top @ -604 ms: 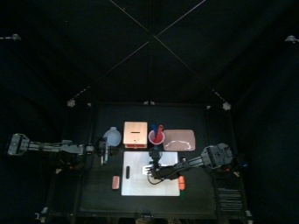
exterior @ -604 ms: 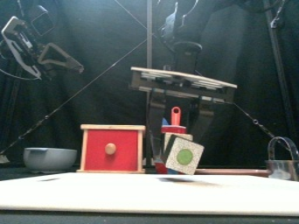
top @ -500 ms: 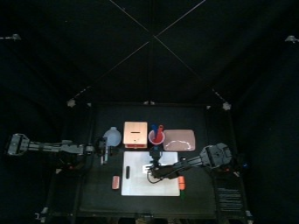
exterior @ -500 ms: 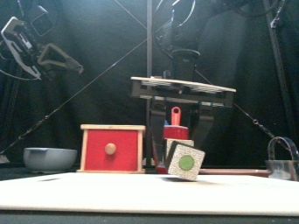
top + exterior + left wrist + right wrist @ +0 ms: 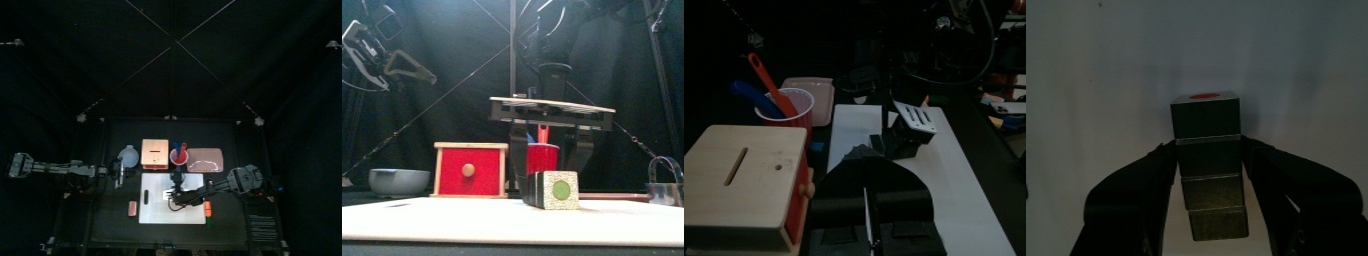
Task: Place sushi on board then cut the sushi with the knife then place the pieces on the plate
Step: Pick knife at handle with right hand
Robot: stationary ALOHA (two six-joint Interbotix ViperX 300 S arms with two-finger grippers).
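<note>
Though part-hidden in the clamped jaws of the right gripper (image 5: 1209,152), sushi roll (image 5: 552,190) on white board (image 5: 422,222); left gripper (image 5: 871,178) closed.

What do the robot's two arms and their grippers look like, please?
The left arm and right arm are grey, jointed segments. The right gripper has two dark jaws under a pale silvery cross-plate. The left gripper shows two broad black jaws in its wrist view. No markings are legible.
</note>
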